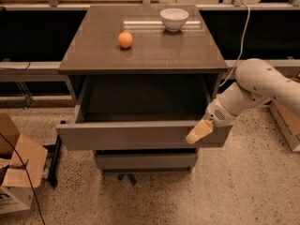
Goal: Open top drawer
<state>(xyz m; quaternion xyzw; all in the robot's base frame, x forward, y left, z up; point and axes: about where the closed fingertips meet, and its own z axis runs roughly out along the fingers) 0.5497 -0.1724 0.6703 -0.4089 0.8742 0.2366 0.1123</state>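
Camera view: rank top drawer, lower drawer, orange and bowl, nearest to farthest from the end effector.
1. Top drawer: the end effector is at the right end of its front panel.
2. Lower drawer: just below, set back.
3. Orange, farther left, and bowl, farther back: too close to call.

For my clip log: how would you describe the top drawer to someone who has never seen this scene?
Find the grey-brown cabinet with an orange and a white bowl on top. The top drawer sits directly under that top, pulled out, with the end effector at its front panel. Unlike the shorter drawer below, its front is tall and its box stands open.
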